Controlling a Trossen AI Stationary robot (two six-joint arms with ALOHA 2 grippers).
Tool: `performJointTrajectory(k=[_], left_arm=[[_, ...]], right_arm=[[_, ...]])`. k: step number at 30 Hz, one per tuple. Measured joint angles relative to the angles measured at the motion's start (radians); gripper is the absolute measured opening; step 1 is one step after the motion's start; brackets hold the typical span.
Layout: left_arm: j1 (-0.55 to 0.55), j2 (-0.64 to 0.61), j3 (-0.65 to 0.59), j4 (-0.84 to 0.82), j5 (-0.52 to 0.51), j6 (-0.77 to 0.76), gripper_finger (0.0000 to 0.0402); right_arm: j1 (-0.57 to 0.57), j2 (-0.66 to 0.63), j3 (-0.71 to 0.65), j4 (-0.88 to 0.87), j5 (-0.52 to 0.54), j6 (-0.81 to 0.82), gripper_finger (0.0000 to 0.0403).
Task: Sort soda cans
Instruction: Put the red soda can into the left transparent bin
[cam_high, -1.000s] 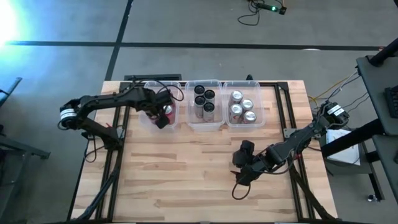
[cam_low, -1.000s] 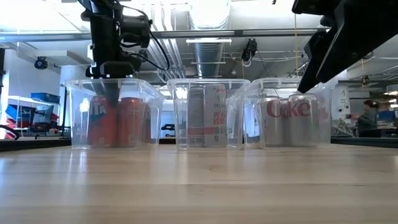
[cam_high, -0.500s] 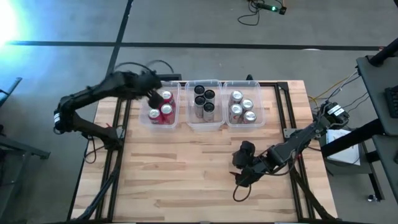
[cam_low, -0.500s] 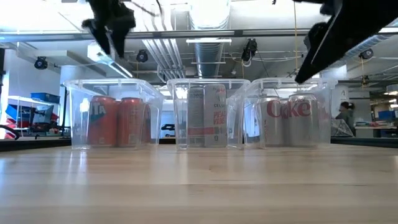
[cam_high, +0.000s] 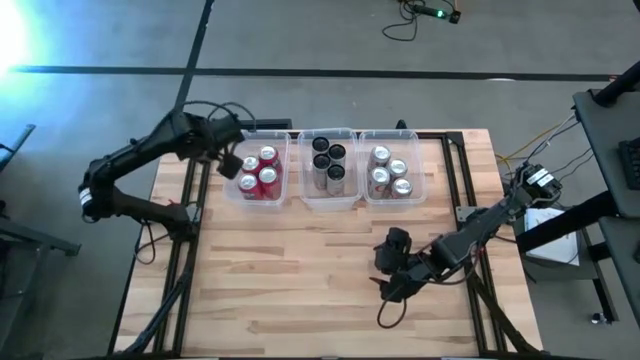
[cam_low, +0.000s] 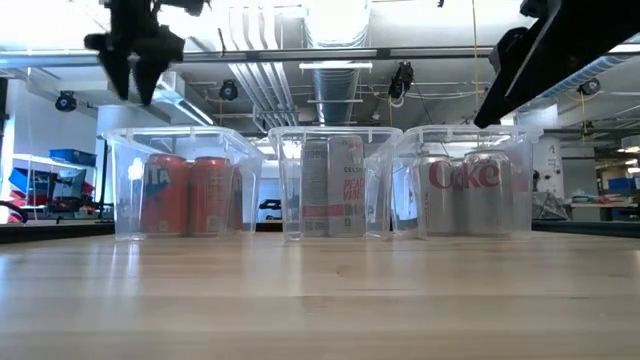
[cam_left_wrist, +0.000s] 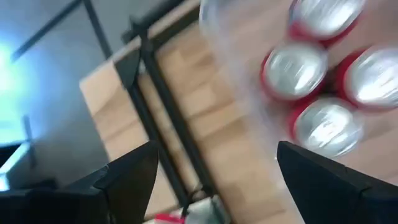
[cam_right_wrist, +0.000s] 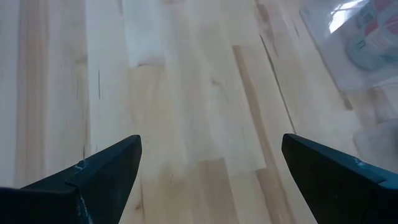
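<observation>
Three clear bins (cam_high: 329, 196) are lined up along the counter's (cam_high: 280, 280) far edge; the near and middle boards are left open for movement. Red cans (cam_high: 259, 173) are held in the left bin, dark-topped cans (cam_high: 328, 160) in the middle, silver cans (cam_high: 390, 172) in the right. The left pincer (cam_high: 228, 165) is seen just outside the left bin's outer wall, above rim height, fingers spread wide, nothing held; 1 s ago it was down inside that bin, and 0.5 s ago over its rim. The right pincer (cam_high: 385, 283) is held wide apart over bare boards, approx. unchanged. The left bin wall is smeared in the wrist view; can labels are only partly legible.
</observation>
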Motion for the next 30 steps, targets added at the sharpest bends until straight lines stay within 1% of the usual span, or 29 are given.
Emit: performJointTrajectory(k=[4, 8, 13, 16, 19, 20, 23, 24, 30], left_arm=[[0.014, -0.011, -0.137, -0.002, 0.012, 0.002, 0.0310], [0.014, -0.022, -0.269, -0.003, 0.051, 0.022, 0.0310], [0.014, -0.024, -0.390, 0.000, 0.061, 0.031, 0.0310], [0.014, -0.025, -0.421, 0.005, 0.061, 0.030, 0.0310], [0.014, -0.028, -0.426, 0.019, 0.062, 0.030, 0.0310], [0.014, -0.031, -0.426, 0.037, 0.071, 0.031, 0.0310], [0.014, -0.038, -0.425, 0.088, 0.146, 0.062, 0.0310], [0.014, -0.039, -0.425, 0.094, 0.153, 0.071, 0.0310], [0.013, -0.041, -0.425, 0.112, 0.136, 0.087, 0.0310]], right_arm=[[0.021, 0.000, -0.002, 0.000, -0.001, 0.017, 0.0384], [0.038, 0.000, -0.002, 0.000, -0.001, 0.037, 0.0384], [0.040, 0.000, -0.002, 0.002, 0.000, 0.051, 0.0384], [0.040, 0.000, -0.002, 0.005, 0.000, 0.056, 0.0384], [0.037, 0.000, -0.003, 0.019, 0.000, 0.058, 0.0384], [0.037, 0.000, -0.003, 0.031, 0.000, 0.058, 0.0384], [0.038, 0.000, -0.002, 0.059, 0.000, 0.058, 0.0384], [0.038, 0.000, 0.001, 0.059, 0.000, 0.058, 0.0384], [0.037, 0.000, 0.018, 0.060, 0.000, 0.056, 0.0384]])
